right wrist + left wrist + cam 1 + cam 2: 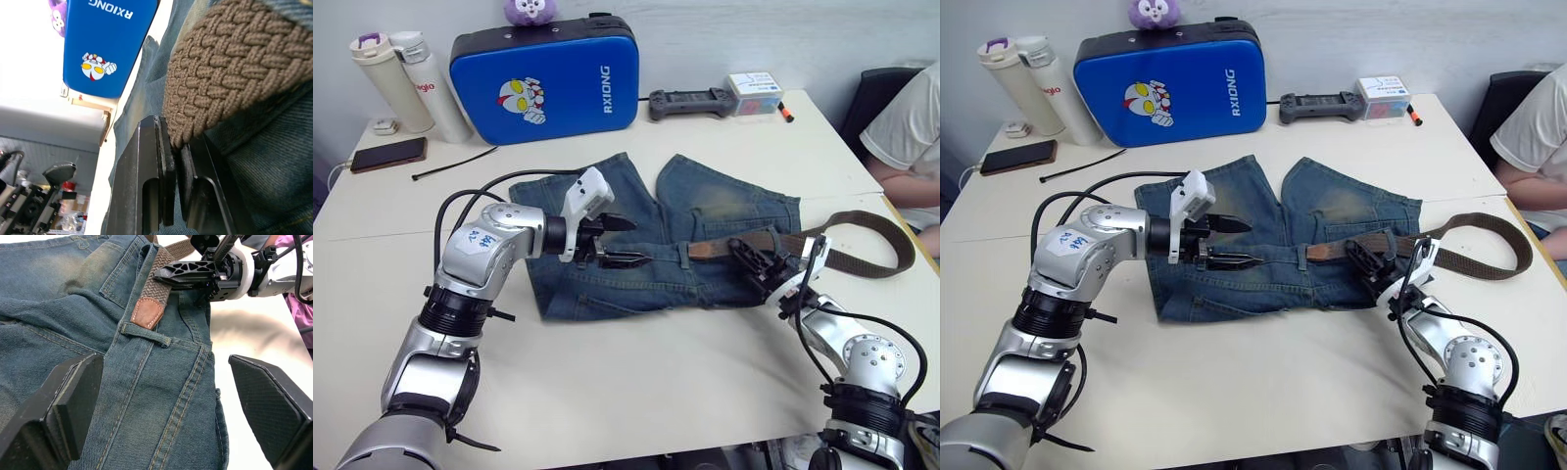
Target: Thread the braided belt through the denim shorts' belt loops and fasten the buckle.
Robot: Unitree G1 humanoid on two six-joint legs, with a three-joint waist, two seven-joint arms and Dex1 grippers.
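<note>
The denim shorts (607,284) lie flat on the table with the waistband toward me. The braided belt (876,230) comes in from the right along the waistband, and its leather tip (146,313) rests just before one of the belt loops (145,332). My right gripper (741,249) is shut on the belt's woven strap (225,68) a little behind the tip. Above the waistband, left of the tip, my left gripper (637,242) hovers open with nothing in it. The buckle is hidden.
At the back stand a blue case (544,78), two bottles (406,78), a phone (388,154), a thin black cable tie (450,164), a controller (690,102) and a small box (754,93). A person sits at the right edge (906,137).
</note>
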